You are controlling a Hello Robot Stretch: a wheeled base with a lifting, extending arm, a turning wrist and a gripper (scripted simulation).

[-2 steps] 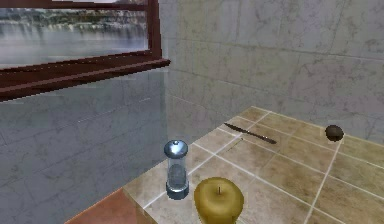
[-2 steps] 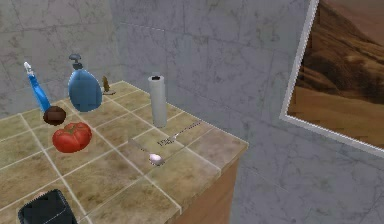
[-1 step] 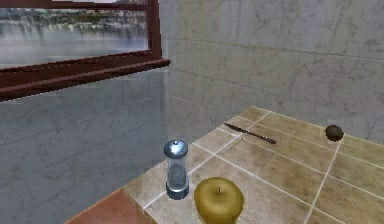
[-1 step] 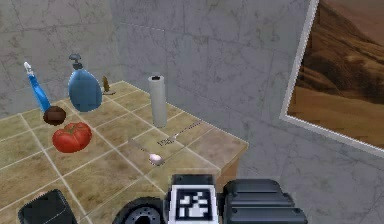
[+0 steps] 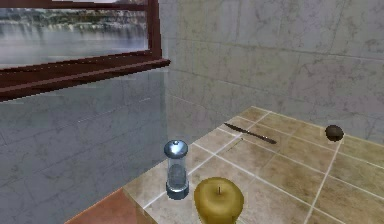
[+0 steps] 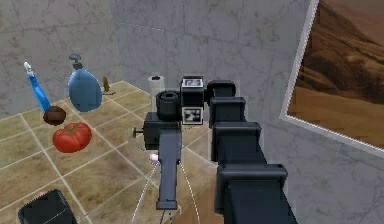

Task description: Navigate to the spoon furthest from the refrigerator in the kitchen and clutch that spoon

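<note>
In the forward view a thin dark utensil (image 5: 250,132) lies flat on the tiled counter (image 5: 290,175) near the back wall; I cannot tell whether it is a spoon. In the arm side view the dark arm (image 6: 240,160) rises from the bottom edge to two white marker squares (image 6: 193,98). Left of them the gripper (image 6: 168,200) hangs over the counter tiles (image 6: 100,170) with its thin fingers (image 6: 148,192) pointing down the picture. A small pale spot (image 6: 155,158) shows beside its body. I cannot tell whether the gripper holds anything.
Forward view: a glass shaker (image 5: 177,168), a yellow-green apple (image 5: 218,200), a dark round lump (image 5: 334,131), a brown-framed window (image 5: 80,45). Arm side view: a red tomato (image 6: 72,137), a blue spray bottle (image 6: 38,92), a round blue bottle (image 6: 84,88), a white roll (image 6: 155,88), a wall picture (image 6: 345,70).
</note>
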